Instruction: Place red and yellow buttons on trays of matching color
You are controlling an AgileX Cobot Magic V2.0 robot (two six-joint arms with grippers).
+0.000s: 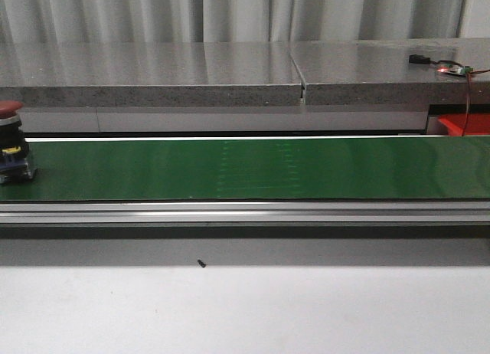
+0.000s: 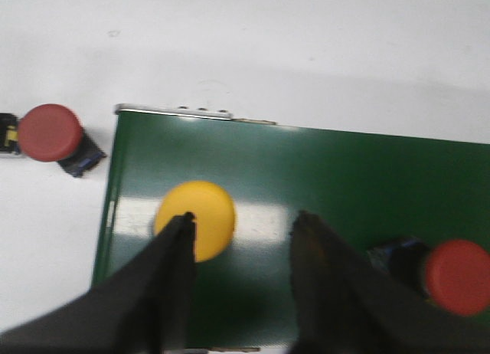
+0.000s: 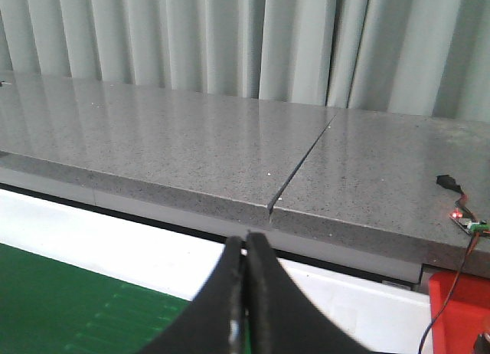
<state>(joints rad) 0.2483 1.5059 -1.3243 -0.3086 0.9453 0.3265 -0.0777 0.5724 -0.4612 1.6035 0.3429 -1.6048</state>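
In the left wrist view my left gripper (image 2: 243,216) is open above the green belt (image 2: 352,178). A yellow button (image 2: 200,212) sits on the belt under one fingertip, not between the jaws. A red button (image 2: 457,276) stands on the belt to the other side. Another red button (image 2: 50,132) lies off the belt's end on the white table. The front view shows one red button (image 1: 11,139) at the belt's far left edge. My right gripper (image 3: 246,237) is shut and empty, held above the belt. A red tray (image 1: 467,124) shows at the far right; no yellow tray is in view.
The green conveyor belt (image 1: 253,168) spans the front view, with an aluminium rail (image 1: 245,211) along its near side. A grey stone ledge (image 1: 153,74) runs behind it, with a small circuit board and wires (image 1: 452,67) at the right. White table (image 1: 245,308) lies in front.
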